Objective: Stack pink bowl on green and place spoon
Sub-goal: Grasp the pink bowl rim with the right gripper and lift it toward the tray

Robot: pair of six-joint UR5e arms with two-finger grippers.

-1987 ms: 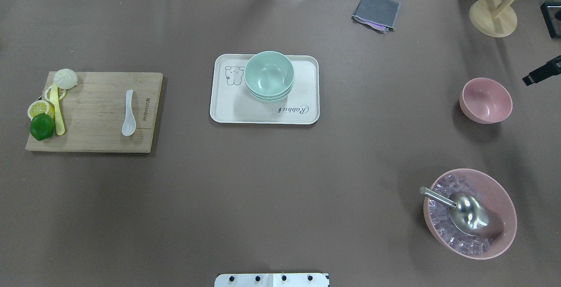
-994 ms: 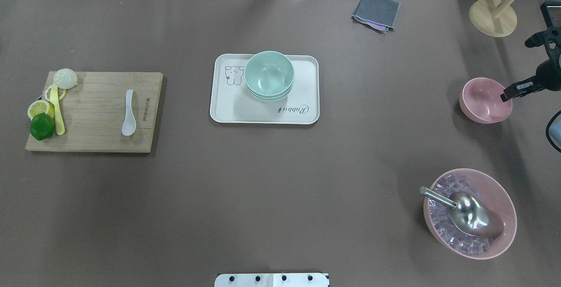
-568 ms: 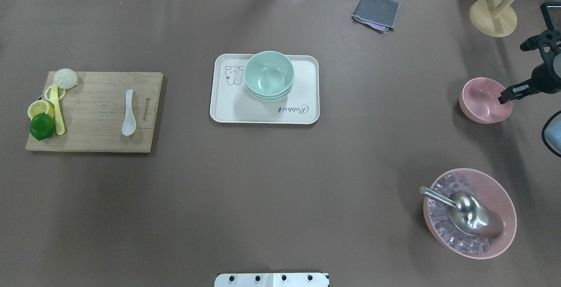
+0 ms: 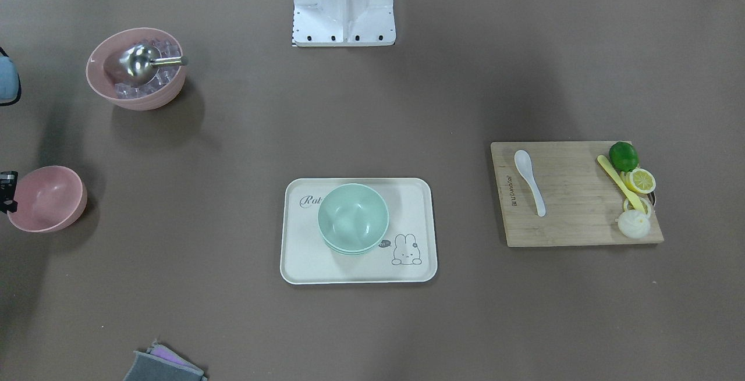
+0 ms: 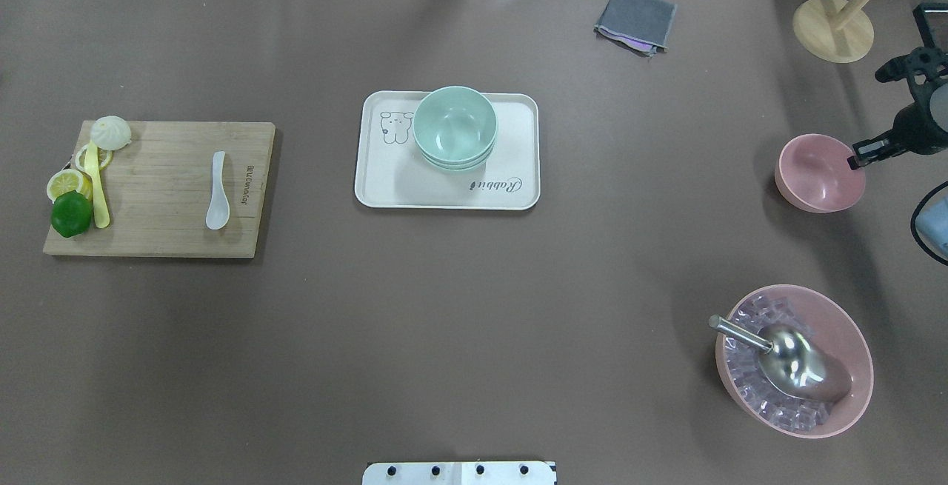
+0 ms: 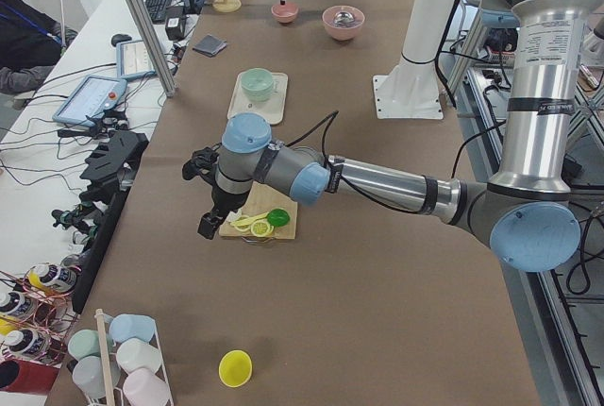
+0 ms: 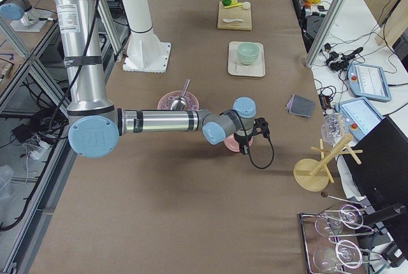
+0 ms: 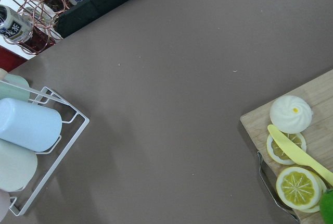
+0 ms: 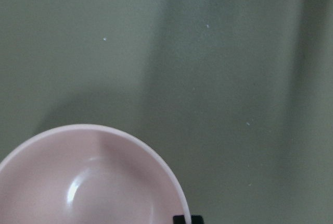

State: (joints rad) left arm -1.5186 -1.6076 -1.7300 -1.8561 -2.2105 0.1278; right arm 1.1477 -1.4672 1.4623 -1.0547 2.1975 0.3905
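Observation:
The small pink bowl (image 5: 820,172) sits at the table's right side; it also shows in the front view (image 4: 46,198) and fills the bottom left of the right wrist view (image 9: 88,182). My right gripper (image 5: 859,158) is shut on its right rim, and the bowl looks slightly tilted. Stacked green bowls (image 5: 454,124) stand on a white rabbit tray (image 5: 385,189) at the centre. A white spoon (image 5: 217,192) lies on the wooden cutting board (image 5: 163,233) at the left. My left gripper (image 6: 206,227) hangs past the board's outer end; I cannot tell if it is open or shut.
On the board's left end lie a lime (image 5: 71,213), lemon slices, a yellow knife and a bun. A large pink bowl (image 5: 852,337) with ice cubes and a metal scoop stands front right. A grey cloth (image 5: 635,18) and a wooden stand (image 5: 832,28) lie at the back.
My right gripper came in from the right edge and down onto the pink bowl's right rim. The bowl has since shifted slightly and tilted. Nothing else moved.

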